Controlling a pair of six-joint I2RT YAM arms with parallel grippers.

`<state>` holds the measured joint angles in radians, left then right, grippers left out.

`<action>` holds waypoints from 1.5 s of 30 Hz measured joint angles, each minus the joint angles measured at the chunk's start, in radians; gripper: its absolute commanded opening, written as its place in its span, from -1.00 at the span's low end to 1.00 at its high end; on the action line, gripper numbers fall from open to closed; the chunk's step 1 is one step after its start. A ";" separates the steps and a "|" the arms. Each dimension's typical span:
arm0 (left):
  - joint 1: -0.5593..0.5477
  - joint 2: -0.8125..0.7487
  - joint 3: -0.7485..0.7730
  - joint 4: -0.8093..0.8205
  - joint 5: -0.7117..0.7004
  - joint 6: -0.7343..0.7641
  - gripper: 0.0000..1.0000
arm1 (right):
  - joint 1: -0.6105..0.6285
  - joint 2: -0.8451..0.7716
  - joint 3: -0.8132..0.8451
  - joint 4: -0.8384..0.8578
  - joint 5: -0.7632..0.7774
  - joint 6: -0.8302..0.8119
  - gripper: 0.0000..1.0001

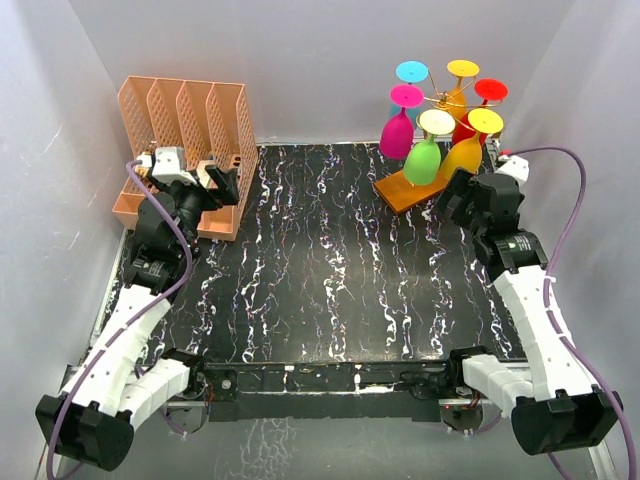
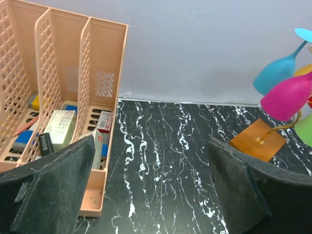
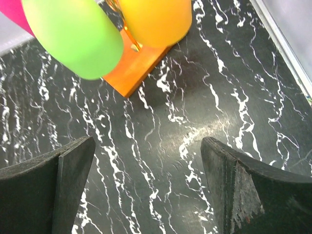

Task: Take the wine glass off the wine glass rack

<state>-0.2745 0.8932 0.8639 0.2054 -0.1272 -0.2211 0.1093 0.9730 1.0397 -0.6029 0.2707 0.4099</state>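
Observation:
The wine glass rack [image 1: 447, 100], thin gold wire on an orange-brown base [image 1: 400, 192], stands at the back right. Several coloured wine glasses hang bowl-down from it, with a green one [image 1: 423, 160] and an orange one [image 1: 463, 155] nearest the front. My right gripper [image 1: 452, 197] is open just in front of these two. In the right wrist view the green glass [image 3: 73, 34] and orange glass [image 3: 156, 19] hang above and ahead of the open gripper [image 3: 147, 141], with nothing between its fingers. My left gripper [image 1: 215, 185] is open and empty at the far left.
A peach plastic file organizer [image 1: 185, 120] stands at the back left, right beside my left gripper, with small boxes in its slots [image 2: 61, 127]. In the left wrist view, magenta [image 2: 287, 97] and cyan [image 2: 275, 73] glasses show at the right edge. Grey walls enclose the black marbled table [image 1: 330, 280].

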 measured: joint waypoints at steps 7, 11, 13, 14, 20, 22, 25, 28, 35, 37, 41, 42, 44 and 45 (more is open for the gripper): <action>-0.032 0.061 0.019 0.082 0.019 0.017 0.94 | -0.014 0.078 0.160 0.001 -0.006 0.085 0.99; -0.052 0.042 -0.015 0.114 0.023 0.043 0.94 | -0.016 0.117 0.266 0.001 -0.023 0.141 0.94; -0.068 0.031 -0.031 0.119 0.023 0.060 0.94 | -0.018 0.141 0.320 0.002 -0.037 0.172 0.91; -0.074 0.029 -0.036 0.126 0.024 0.066 0.94 | -0.019 0.153 0.346 0.003 -0.042 0.188 0.89; -0.103 0.027 -0.063 0.162 0.023 0.103 0.94 | -0.019 0.225 0.426 0.036 -0.063 0.313 0.70; -0.108 0.027 -0.071 0.166 0.022 0.114 0.94 | -0.020 0.243 0.426 0.047 -0.069 0.354 0.67; -0.111 0.027 -0.081 0.174 0.015 0.128 0.94 | -0.020 0.281 0.430 0.070 -0.080 0.407 0.63; -0.114 0.027 -0.083 0.185 0.007 0.137 0.94 | -0.020 0.323 0.438 0.085 -0.083 0.440 0.61; -0.117 0.028 -0.093 0.203 0.003 0.143 0.94 | -0.020 0.358 0.447 0.094 -0.048 0.471 0.49; -0.118 0.029 -0.094 0.206 0.003 0.144 0.94 | -0.020 0.358 0.453 0.104 -0.035 0.476 0.44; -0.118 0.029 -0.094 0.210 0.003 0.148 0.94 | -0.020 0.359 0.458 0.130 -0.018 0.483 0.39; -0.118 0.029 -0.094 0.211 0.003 0.150 0.94 | -0.020 0.360 0.458 0.134 -0.014 0.484 0.38; -0.119 0.028 -0.094 0.213 0.003 0.151 0.94 | -0.020 0.363 0.458 0.138 -0.009 0.488 0.36; -0.119 0.028 -0.094 0.214 0.002 0.151 0.94 | -0.020 0.365 0.458 0.140 -0.007 0.489 0.36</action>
<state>-0.3935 0.9215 0.7700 0.4191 -0.1249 -0.0696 0.0895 1.3384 1.4979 -0.4625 0.2638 0.8993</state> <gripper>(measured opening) 0.970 0.688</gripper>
